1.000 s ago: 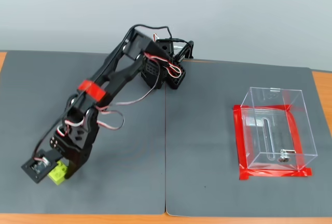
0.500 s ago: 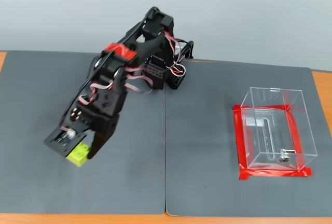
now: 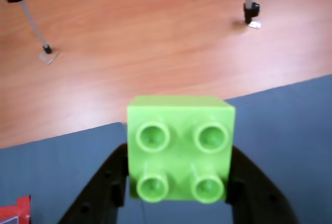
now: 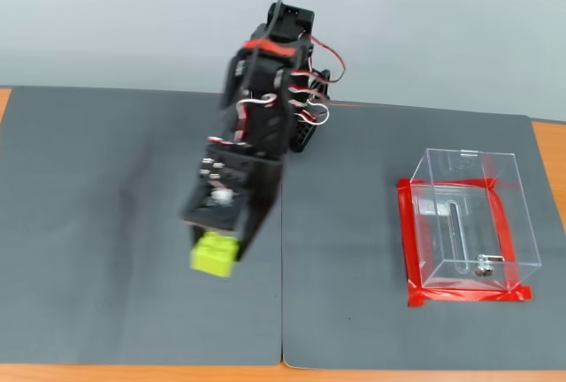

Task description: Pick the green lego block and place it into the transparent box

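Observation:
The green lego block (image 3: 180, 149) fills the middle of the wrist view, studs toward the camera, clamped between two black fingers (image 3: 106, 182). In the fixed view the block (image 4: 214, 255) hangs in the air above the grey mat (image 4: 106, 223), near the seam between the two mat halves. My gripper (image 4: 216, 254) is shut on it, at the end of the black arm (image 4: 261, 117). The transparent box (image 4: 469, 218) stands on the right mat, edged by red tape (image 4: 469, 294), well to the right of the gripper. Nothing lies inside the box.
A wooden tabletop shows past the mat's edge (image 3: 155, 37) in the wrist view, with two thin stand legs (image 3: 251, 10) on it. The arm's base (image 4: 296, 130) sits at the back middle of the mats. A corner of red tape (image 3: 13, 211) shows at the lower left.
The arm has lifted the green block off the left mat and swung it rightward toward the mat seam. The box has not moved.

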Available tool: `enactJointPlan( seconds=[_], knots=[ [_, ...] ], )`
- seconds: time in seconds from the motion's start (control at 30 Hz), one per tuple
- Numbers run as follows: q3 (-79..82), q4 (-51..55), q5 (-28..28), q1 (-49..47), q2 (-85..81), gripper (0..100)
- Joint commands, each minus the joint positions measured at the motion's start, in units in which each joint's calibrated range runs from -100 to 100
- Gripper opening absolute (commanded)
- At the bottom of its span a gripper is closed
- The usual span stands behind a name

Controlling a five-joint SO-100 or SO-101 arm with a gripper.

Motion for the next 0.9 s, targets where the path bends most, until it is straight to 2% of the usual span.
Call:
enactJointPlan(
  seconds=[0.0,0.47,0.87],
  knots=[
    [-0.5,0.1,0.1,-6.7,-4.1,9],
    [-0.5,0.1,0.1,-29.8,-4.9,9],
    [5.5,0.1,0.1,-44.0,-5.1,9]
  ],
)
